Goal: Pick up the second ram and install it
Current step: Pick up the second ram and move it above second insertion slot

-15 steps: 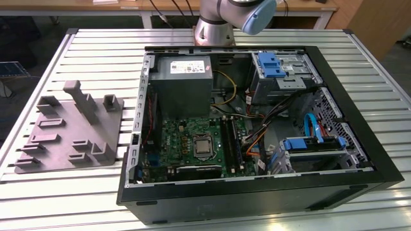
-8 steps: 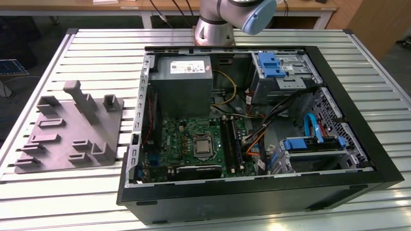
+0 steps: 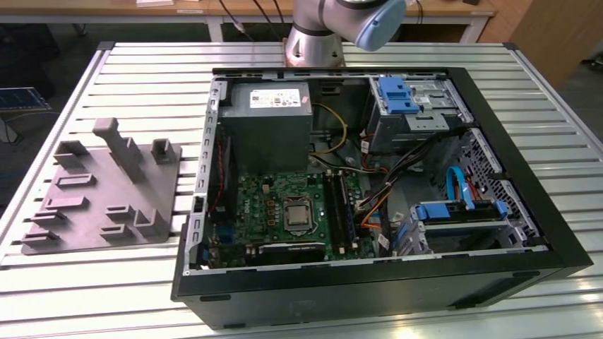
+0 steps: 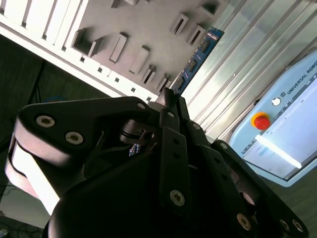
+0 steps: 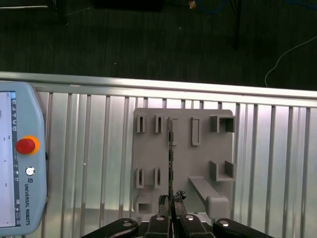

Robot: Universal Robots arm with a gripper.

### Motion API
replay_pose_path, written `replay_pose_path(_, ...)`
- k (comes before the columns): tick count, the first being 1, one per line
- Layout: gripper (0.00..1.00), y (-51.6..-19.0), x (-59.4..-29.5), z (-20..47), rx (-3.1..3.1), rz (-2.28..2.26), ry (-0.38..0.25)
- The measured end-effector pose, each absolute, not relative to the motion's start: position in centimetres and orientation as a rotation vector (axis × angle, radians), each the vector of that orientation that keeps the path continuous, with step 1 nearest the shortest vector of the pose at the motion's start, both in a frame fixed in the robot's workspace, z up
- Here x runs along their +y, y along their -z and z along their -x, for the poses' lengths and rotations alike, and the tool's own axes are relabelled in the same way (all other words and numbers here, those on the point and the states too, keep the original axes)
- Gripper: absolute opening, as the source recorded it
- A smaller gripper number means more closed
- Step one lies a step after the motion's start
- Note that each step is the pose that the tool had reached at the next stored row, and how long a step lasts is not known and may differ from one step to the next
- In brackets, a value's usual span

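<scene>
Second wrist view: slim bluish-green second ram [image 4: 196, 59] with black chips, pinched in hand [image 4: 168, 99]

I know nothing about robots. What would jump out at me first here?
The big open computer case on the slatted metal table grabs the eye in the exterior view, its green motherboard laid bare. On the exterior view's left of it lies a grey moulded tray. In the first wrist view the black claw pinches the second ram, a slim stick seen edge-on, with that tray behind it.
</scene>
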State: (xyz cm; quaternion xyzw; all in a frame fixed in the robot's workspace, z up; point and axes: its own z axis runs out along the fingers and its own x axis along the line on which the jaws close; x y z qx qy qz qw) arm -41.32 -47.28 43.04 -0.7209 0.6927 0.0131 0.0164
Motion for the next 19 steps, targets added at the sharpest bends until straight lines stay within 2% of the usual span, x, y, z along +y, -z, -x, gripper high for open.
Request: replay_pose_path(19, 0.14, -42.9, -47.3, 34.6, 2.156, 2.243, -0.046)
